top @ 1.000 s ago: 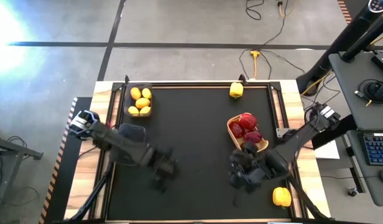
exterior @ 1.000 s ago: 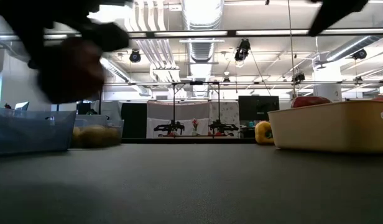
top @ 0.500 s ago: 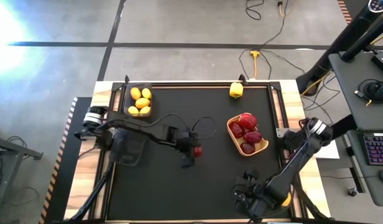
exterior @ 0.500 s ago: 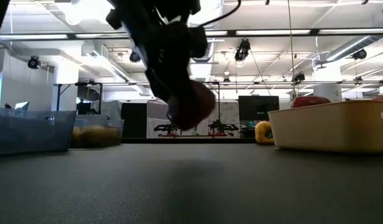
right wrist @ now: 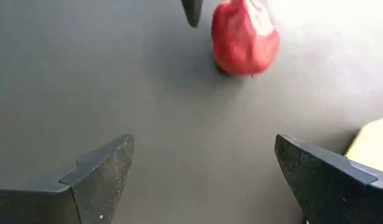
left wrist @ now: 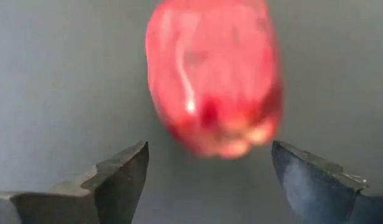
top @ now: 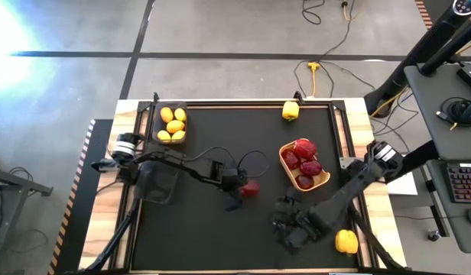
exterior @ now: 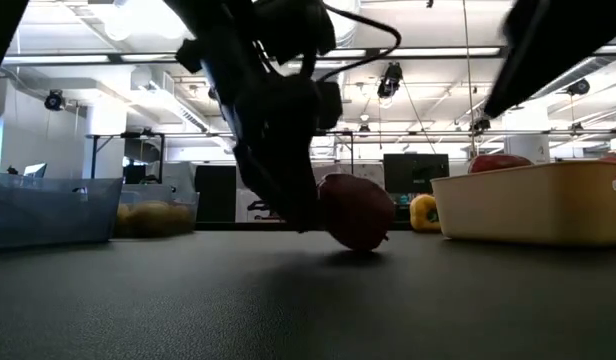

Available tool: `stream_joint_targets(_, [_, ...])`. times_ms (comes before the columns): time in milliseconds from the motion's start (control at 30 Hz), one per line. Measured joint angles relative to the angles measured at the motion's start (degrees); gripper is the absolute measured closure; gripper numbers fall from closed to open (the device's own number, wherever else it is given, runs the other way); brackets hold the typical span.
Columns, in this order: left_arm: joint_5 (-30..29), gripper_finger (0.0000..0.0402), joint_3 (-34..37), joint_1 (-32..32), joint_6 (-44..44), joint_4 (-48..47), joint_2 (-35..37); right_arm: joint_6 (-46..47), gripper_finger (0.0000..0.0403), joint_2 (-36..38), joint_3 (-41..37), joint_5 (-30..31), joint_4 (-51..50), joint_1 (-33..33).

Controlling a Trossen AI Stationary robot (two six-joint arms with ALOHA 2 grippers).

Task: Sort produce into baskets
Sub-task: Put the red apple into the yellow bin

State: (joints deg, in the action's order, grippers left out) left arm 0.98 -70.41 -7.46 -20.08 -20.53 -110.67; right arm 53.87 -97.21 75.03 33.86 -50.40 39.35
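Releasing dark red pepper-like piece (top: 251, 187) onto black mat (top: 212, 244): left gripper (left wrist: 207, 177) now spread wide, piece just ahead of fingertips, no longer carried as half second ago. Lying short of tan rounded basket (top: 323, 177). Right gripper (right wrist: 204, 180) swung closer, open, empty. Sorting incomplete.

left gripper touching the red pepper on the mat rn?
Apart. In the left wrist view the red pepper lies ahead of the left gripper, whose open fingers show bare mat on either side of it.
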Motion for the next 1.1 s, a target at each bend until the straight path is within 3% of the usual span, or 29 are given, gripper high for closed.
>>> stream_joint_targets(200, [-1.76, 0.0080, 0.24, -0.88, 0.57, -8.32, 5.09, -12.20, 0.0021, 0.28, -0.05, -3.66, 2.75, -8.18])
stream_joint_targets(400, [-4.36, 0.0080, 2.90, -3.12, -0.59, -10.52, 10.82, -24.34, 0.0021, 0.69, -0.10, -7.51, 8.97, -17.89])
stream_joint_targets(567, [-8.10, 0.0080, 8.25, -5.63, -5.66, -10.73, 15.77, -40.70, 0.0021, 0.68, -0.21, -17.16, 19.06, -23.15])
stream_joint_targets(767, [-11.32, 0.0080, 16.18, -8.37, -15.28, -8.70, 21.70, -46.60, 0.0021, 0.66, -0.45, -21.39, 22.90, -29.36])
stream_joint_targets(867, [-12.60, 0.0080, 19.94, -9.27, -19.41, -7.01, 24.32, -48.93, 0.0021, 0.48, -1.02, -26.28, 25.84, -31.52])
stream_joint_targets(1100, [-13.17, 0.0080, 26.67, -9.47, -24.63, -1.42, 28.73, -52.14, 0.0021, -5.29, -1.26, -30.79, 29.61, -33.00])
